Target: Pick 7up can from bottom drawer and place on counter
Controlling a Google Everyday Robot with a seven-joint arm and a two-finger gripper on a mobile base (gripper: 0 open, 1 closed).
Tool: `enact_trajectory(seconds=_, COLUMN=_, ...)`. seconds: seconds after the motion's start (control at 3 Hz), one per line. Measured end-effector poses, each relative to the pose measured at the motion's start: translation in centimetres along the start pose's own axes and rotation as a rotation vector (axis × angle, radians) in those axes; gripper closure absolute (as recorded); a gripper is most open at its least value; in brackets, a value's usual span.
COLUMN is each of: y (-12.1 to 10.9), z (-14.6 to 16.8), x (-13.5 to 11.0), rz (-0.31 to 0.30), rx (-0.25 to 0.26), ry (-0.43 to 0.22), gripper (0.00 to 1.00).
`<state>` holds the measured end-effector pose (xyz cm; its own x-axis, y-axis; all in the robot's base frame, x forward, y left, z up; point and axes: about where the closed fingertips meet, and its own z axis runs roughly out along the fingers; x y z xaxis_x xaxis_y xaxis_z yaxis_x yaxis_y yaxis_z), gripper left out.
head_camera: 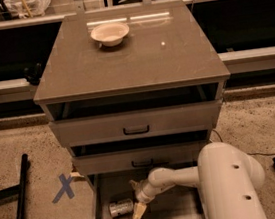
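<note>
The 7up can (120, 207) lies on its side on the floor of the open bottom drawer (171, 213), left of centre. My gripper (138, 205) reaches down into the drawer from the white arm (186, 175) and sits just right of the can, its pale fingertip (138, 213) close to the can's end. The counter (130, 52) is the glossy grey-brown cabinet top above.
A shallow white bowl (110, 34) stands near the back of the counter. The two upper drawers (135, 124) are partly pulled out above the bottom one. A blue X mark (64, 187) and a black bar (20, 192) lie on the floor at left.
</note>
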<state>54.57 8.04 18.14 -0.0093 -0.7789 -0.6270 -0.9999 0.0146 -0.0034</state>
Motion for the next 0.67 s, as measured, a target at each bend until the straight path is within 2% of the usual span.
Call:
enact_trajectory(seconds=0.33, y=-0.1, z=2.8, x=-0.3, rz=-0.044, rx=-0.015, ry=-0.001, gripper=0.0)
enact_trajectory(seconds=0.67, y=-0.1, z=6.0, x=0.0, rz=-0.064, rx=-0.009, ry=0.018, gripper=0.0)
